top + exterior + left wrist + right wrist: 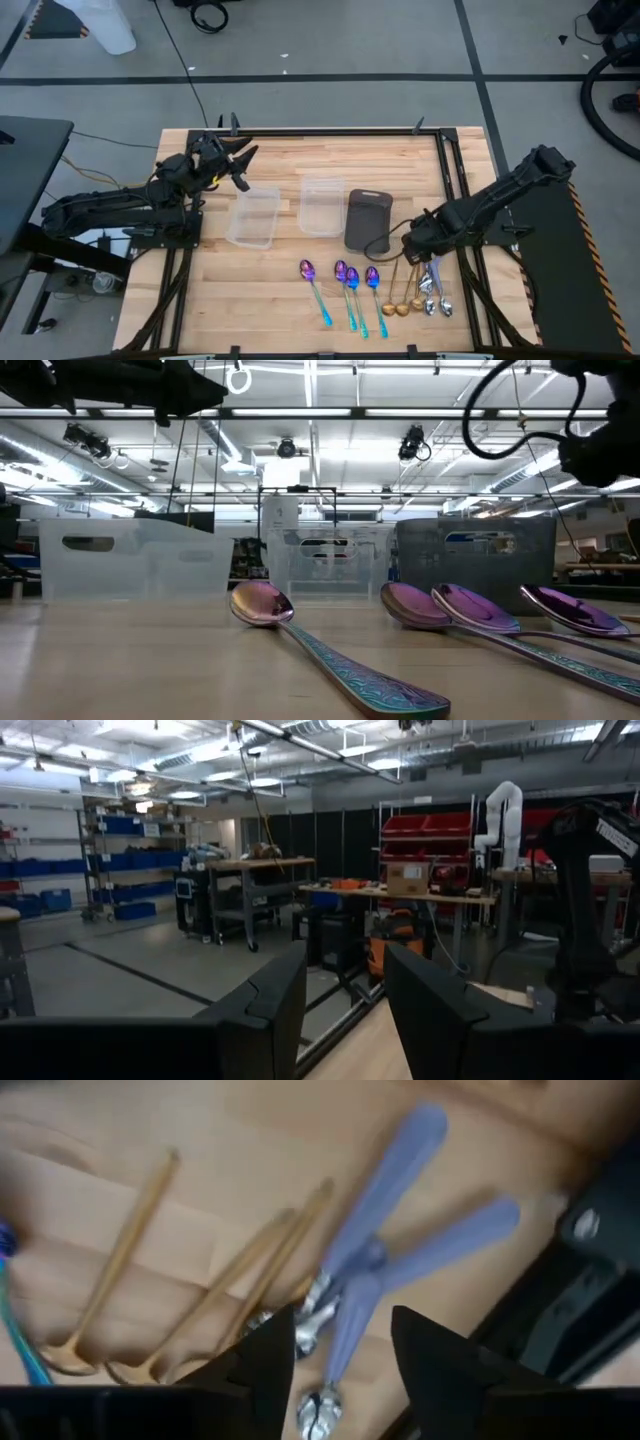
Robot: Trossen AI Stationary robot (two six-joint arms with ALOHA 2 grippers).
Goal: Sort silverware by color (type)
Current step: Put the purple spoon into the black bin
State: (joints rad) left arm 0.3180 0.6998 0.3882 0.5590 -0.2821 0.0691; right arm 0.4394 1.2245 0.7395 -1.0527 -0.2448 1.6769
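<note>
On the wooden worktop (300, 290), four purple spoons (349, 283) with teal handles lie side by side at about 6 o'clock from the middle. Just to their 3 o'clock side sit three gold spoons (402, 300), and beyond those a small bunch of silver spoons (434, 297), some crossing each other. The right claw (418, 256) hangs just over the handle ends of the gold and silver spoons, its fingers parted and holding nothing; the silver handles show between them in the wrist view. Two clear tubs (254, 215) and a dark grey tray (367, 218) stand in a row at the middle of the worktop. The left claw (241, 165) waits at about 10 o'clock, raised off the surface, fingers spread and empty. No readable writing or labels show on any of these things.
</note>
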